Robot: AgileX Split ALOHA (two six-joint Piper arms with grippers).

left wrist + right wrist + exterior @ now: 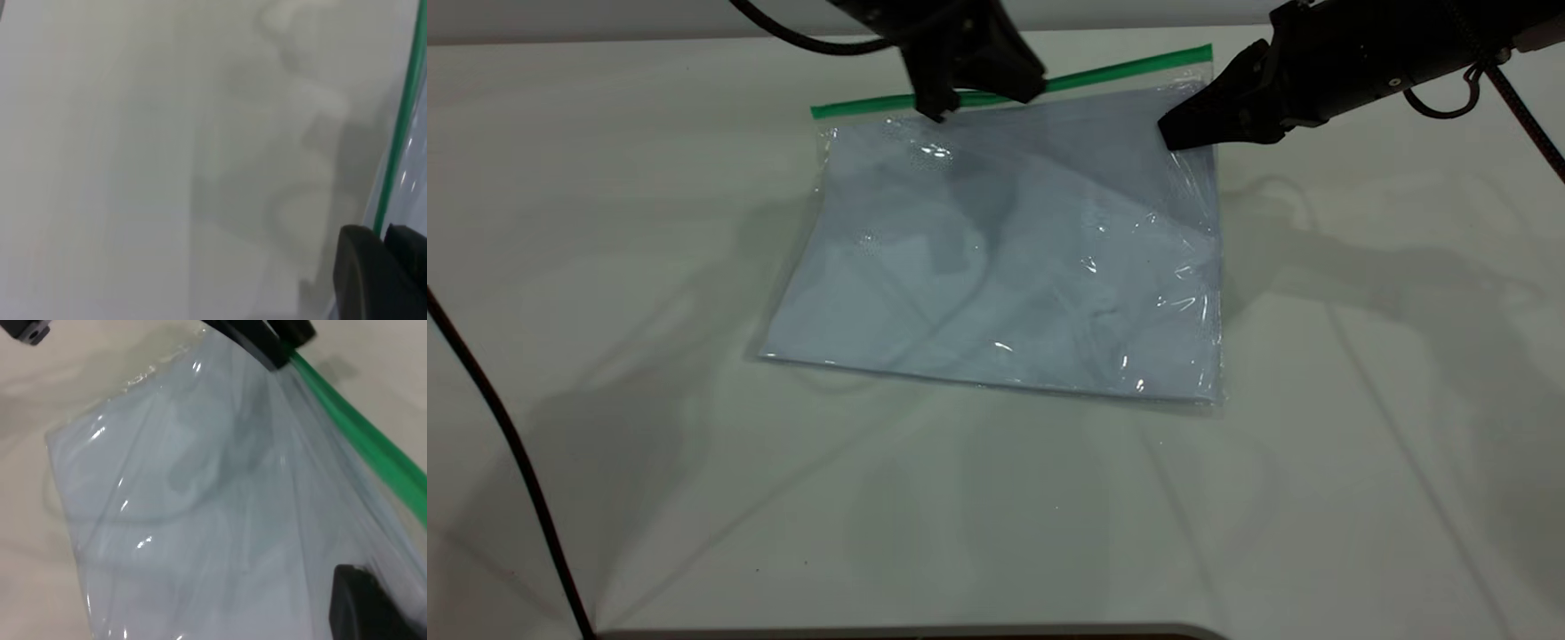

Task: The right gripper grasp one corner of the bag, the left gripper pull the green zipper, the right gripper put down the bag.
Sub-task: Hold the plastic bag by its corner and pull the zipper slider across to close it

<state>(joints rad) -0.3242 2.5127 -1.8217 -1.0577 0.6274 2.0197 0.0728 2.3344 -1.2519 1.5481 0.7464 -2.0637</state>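
Observation:
The bag (1005,267) is a clear pouch with white paper inside; its near edge rests on the table and its far edge is raised. The green zipper (1120,69) runs along that raised edge. My left gripper (974,96) is shut on the green strip about halfway along it; in the left wrist view the strip (400,133) runs between its closed fingers (360,267). My right gripper (1169,133) is shut on the bag's far right corner, just under the zipper. In the right wrist view one finger (363,607) presses the plastic (200,520).
The white table (694,498) spreads to the front and both sides of the bag. A black cable (498,418) crosses the near left. The table's dark front edge (916,633) is at the bottom. Another cable (1525,111) hangs from the right arm.

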